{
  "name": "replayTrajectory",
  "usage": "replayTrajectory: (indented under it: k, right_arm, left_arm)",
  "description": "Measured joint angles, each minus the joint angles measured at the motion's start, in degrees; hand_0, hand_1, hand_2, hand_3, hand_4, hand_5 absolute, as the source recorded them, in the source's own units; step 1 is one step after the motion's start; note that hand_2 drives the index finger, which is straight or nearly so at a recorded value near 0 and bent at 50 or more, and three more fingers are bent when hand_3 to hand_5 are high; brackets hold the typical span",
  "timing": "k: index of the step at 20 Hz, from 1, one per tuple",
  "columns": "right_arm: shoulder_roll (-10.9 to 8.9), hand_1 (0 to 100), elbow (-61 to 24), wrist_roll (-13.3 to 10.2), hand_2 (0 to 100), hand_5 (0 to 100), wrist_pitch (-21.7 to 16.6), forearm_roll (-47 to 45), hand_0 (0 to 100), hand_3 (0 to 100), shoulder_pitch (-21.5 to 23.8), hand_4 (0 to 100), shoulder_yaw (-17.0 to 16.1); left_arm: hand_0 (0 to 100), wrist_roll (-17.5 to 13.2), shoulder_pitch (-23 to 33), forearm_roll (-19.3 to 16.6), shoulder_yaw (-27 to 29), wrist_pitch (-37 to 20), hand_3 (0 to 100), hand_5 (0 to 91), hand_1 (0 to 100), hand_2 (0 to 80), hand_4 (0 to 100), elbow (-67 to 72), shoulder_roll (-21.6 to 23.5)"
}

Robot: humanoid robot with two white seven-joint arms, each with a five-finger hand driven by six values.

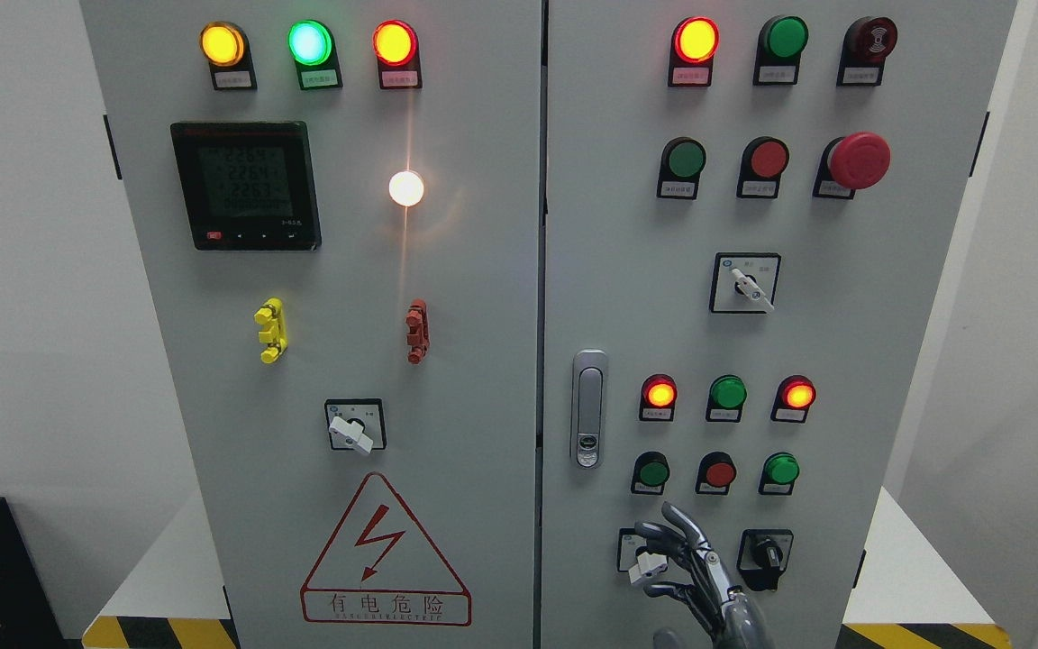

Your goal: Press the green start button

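Note:
The grey control cabinet's right door (843, 297) carries several green push buttons: one in the upper row (687, 159) and two in the lower row, at left (653, 471) and at right (781, 469). My right hand (668, 554) rises from the bottom edge, right of the middle, below the lower row. Its fingers (686, 527) are spread and slightly curled and hold nothing. They lie over the white handle of a rotary switch (647, 568), just under the lower-left green button. I cannot tell whether they touch the handle. The left arm is out of view.
Near the hand are a red push button (719, 472), a black rotary switch (764, 552) and the door latch (588, 410). Lit red lamps (660, 394) and a green lamp (728, 393) sit above. A red emergency stop (859, 159) is at upper right.

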Motion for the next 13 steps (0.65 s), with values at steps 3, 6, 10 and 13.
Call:
replayTrajectory:
  k: [3, 6, 10, 13]
  right_arm:
    - [0.02, 2, -0.4, 0.1, 0, 11, 0.0, -0.9, 0, 9, 0.2, 8, 0.1]
    - [0.02, 1, -0.6, 0.2, 0, 8, -0.1, -1.4, 0, 7, 0.4, 6, 0.2]
    - [-0.02, 0, -0.9, 0.2, 0, 6, -0.1, -1.8, 0, 5, 0.9, 4, 0.2]
    - [-0.04, 0, -1.0, 0.2, 0, 5, -0.1, -2.0, 0, 4, 1.1, 3, 0.2]
  left_arm:
    - [12, 0.0, 0.0, 0.0, 0.0, 0.0, 0, 0.0, 56, 0.0, 0, 0.0, 0.0]
    - [12, 0.0, 0.0, 0.0, 0.0, 0.0, 0, 0.0, 56, 0.0, 0, 0.0, 0.0]
    - [12, 0.0, 0.0, 0.0, 0.0, 0.0, 0, 0.0, 56, 0.0, 0, 0.0, 0.0]
    - [12, 0.0, 0.0, 0.0, 0.0, 0.0, 0, 0.0, 56, 0.0, 0, 0.0, 0.0]
